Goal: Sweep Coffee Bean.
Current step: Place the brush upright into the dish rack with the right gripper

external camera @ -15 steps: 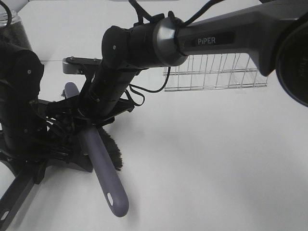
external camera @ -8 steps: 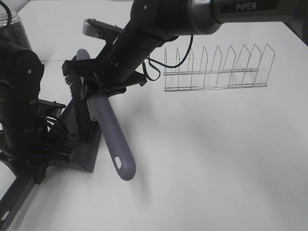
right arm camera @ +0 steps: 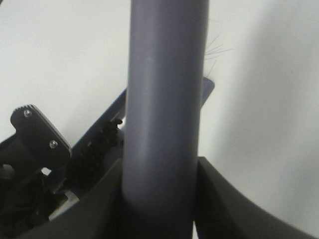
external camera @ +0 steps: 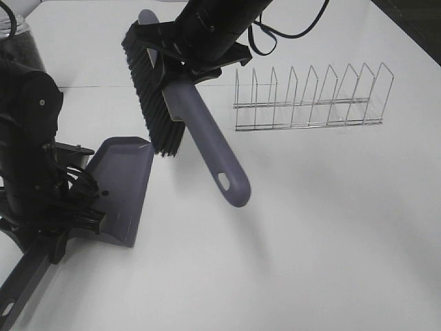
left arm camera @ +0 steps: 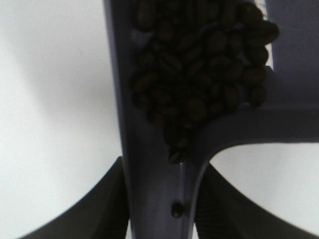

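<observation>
Exterior high view: a white table (external camera: pixel 331 227) fills the scene. The black left arm (external camera: pixel 31 138) stands at the left edge, and the right arm (external camera: pixel 213 21) reaches in from the top. A wire dish rack (external camera: pixel 310 103) stands on the far right part of the table, well apart from both arms. A purple-grey dustpan (external camera: pixel 124 186) lies on the table beside the left arm, its open lip pointing to the right. The brush (external camera: pixel 207 138) hangs in the air above the table, its black bristles (external camera: pixel 155 103) over the pan's far edge and its handle slanting down toward the camera. A jar of dark beans (external camera: pixel 17 41) shows partly in the far left corner.

In the left wrist view, the left gripper (left arm camera: pixel 164 209) is clenched on the dustpan's handle. In the right wrist view, the right gripper (right arm camera: pixel 162 199) grasps the brush handle tightly.

The coffee bean (left arm camera: pixel 199 64) cluster lies heaped inside the dustpan, against its rear wall where the handle joins.
</observation>
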